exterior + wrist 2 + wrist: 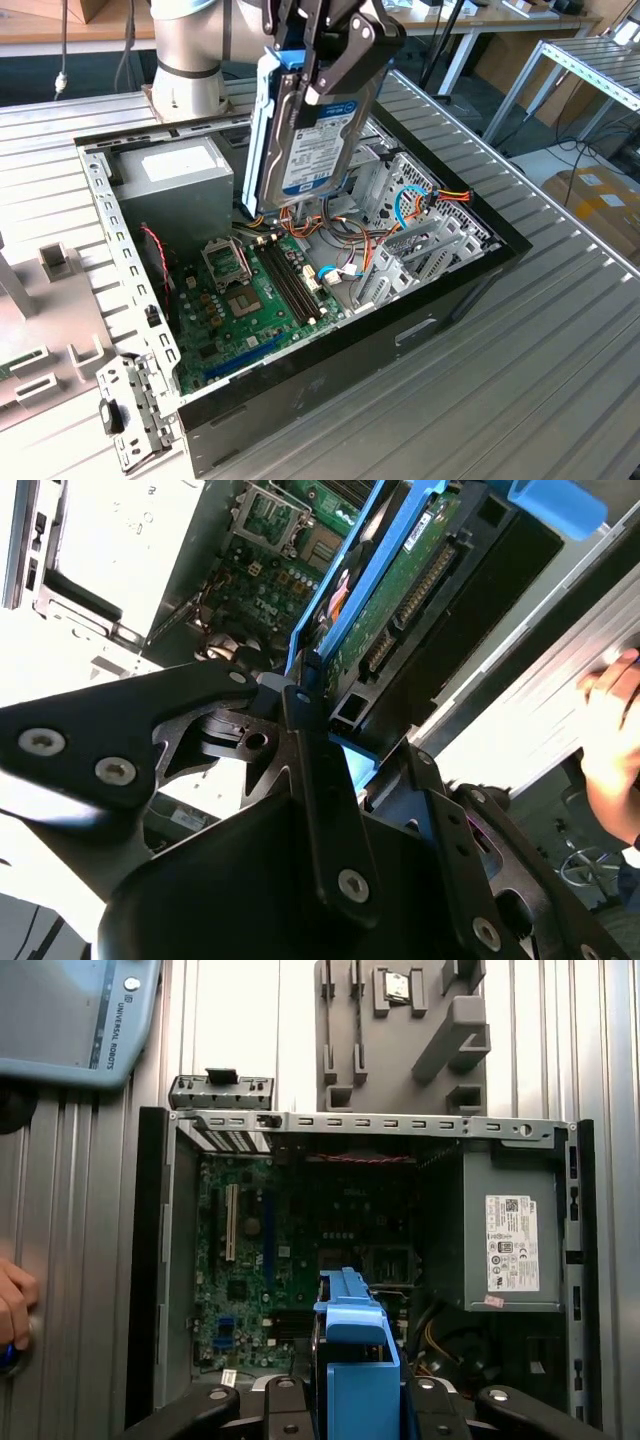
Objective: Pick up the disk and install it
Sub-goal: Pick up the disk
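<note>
the gripper (325, 70) was closed tight on the disk (300, 140), gripping it across its flat faces near the blue end tab (355, 1345). the disk hung on edge, a little tilted, in the air above the open computer case (400, 335). it was over the tangle of cables (345, 245) between the motherboard (250, 300) and the metal drive cage (410, 195), and touched none of them as far as could be seen. in the first wrist view the tab stood close to the camera, with the motherboard beyond it.

so the pick-up looked done: the disk was off the table (540, 380) and carried by the arm. the install looked not done, since the disk sat in no bay of the cage and had no cable plugged into it. a person's hand (612, 720) lay on the table beside the case, well apart from the disk.
</note>
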Motion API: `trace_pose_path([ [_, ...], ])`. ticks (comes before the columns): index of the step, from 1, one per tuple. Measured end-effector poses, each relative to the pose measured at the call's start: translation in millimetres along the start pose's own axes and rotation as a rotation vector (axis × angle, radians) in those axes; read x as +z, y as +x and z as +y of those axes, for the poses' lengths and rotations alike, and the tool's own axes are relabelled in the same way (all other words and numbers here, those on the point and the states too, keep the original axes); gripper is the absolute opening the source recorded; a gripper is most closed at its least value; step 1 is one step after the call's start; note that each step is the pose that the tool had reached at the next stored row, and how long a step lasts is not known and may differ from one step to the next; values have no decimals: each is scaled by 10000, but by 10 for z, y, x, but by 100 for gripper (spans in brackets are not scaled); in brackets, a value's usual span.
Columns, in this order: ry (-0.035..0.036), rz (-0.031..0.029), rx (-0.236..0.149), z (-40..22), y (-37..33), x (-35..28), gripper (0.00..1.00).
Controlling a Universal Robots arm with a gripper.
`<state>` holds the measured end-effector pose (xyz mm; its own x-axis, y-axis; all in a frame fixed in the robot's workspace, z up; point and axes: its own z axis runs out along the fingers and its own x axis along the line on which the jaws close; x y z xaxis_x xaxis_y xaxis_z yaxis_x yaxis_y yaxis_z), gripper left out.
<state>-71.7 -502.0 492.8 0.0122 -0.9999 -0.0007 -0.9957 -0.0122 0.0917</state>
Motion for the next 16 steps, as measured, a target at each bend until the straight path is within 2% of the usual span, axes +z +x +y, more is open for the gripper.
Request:
trace_pose_path([
  [6, -14, -1, 0, -63, 49, -1, 37],
  [8, -25, -1, 0, -105, 89, -2, 37],
  [16, -50, 0, 0, -192, 205, -2, 37],
])
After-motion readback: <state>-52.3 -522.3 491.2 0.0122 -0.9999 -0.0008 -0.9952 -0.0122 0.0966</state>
